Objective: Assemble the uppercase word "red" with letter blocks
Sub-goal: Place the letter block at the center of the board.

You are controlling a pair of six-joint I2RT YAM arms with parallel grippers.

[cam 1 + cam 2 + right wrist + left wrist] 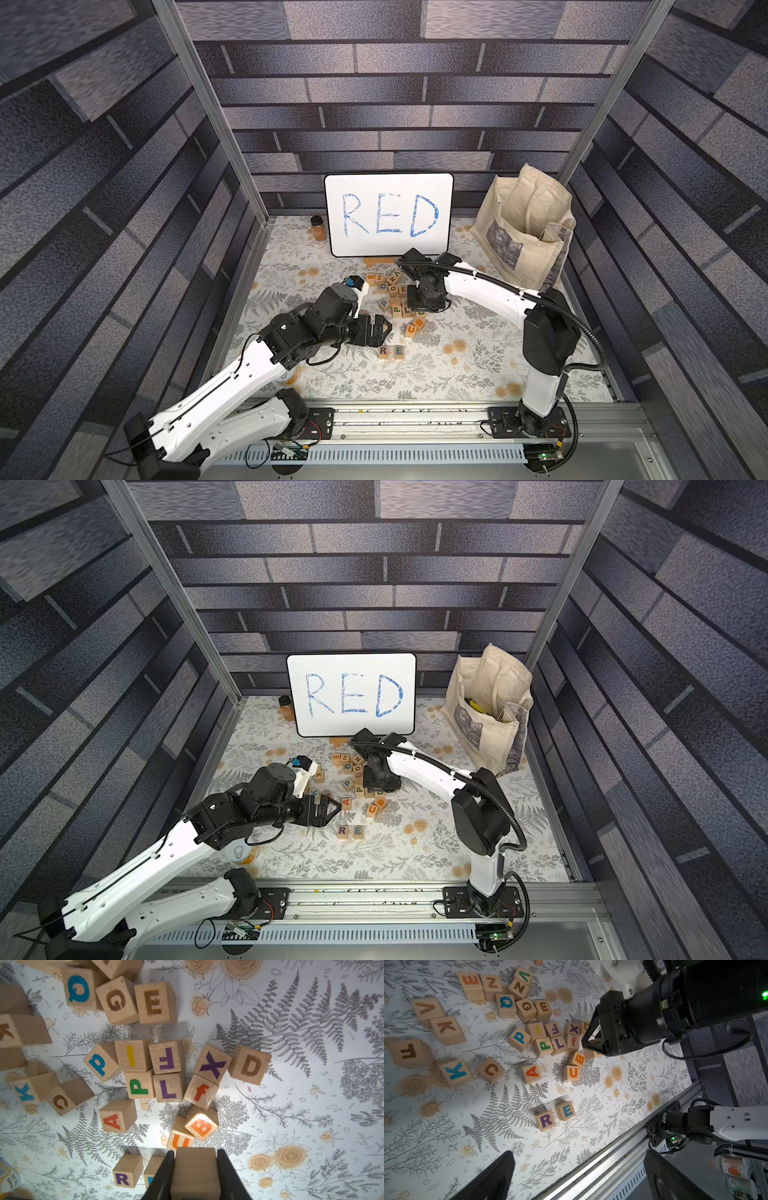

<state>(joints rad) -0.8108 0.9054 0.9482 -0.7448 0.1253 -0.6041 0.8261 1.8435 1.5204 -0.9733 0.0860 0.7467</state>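
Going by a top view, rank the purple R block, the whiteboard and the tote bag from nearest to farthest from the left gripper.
1. The purple R block: right beside the left gripper, on the near side toward the rail.
2. The whiteboard: standing at the back, beyond the block pile.
3. The tote bag: in the back corner on the right arm's side.

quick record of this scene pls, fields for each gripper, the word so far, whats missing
left gripper: open, empty, near the placed row
right gripper: shut on a wooden cube beside the loose pile; its letter not readable
word so far: purple R cube and blue-green E cube side by side
missing: D, not yet in the row
reference: whiteboard reading RED, at the back
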